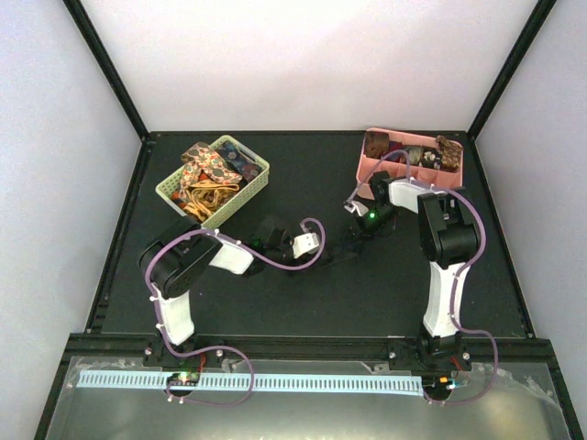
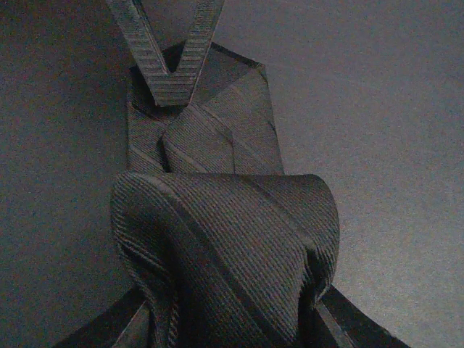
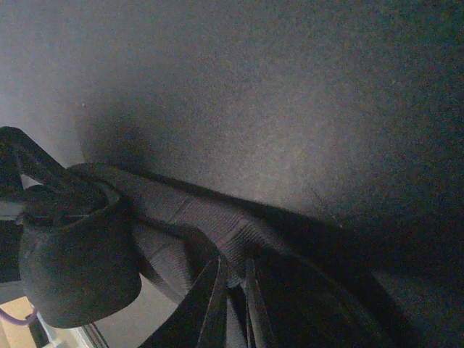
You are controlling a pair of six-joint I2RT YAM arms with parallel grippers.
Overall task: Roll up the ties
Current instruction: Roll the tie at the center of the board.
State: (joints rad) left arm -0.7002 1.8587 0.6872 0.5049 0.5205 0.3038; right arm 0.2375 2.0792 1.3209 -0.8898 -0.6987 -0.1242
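Left tool [image 2: 232, 322] of mine grips the rolled coil of the dark striped tie [image 2: 217, 239] from both sides, so it does not unroll. My right tool [image 2: 172, 87], jaws almost together, seems to pinch the flat tail on the surface [image 2: 391, 145], so that it lies straight for rolling.

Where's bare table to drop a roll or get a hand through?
Free: far strip between green basket and pink tray; near band between left arm and right arm; right margin past the right arm. Crowded: centre, where left gripper and right gripper meet on the dark tie.
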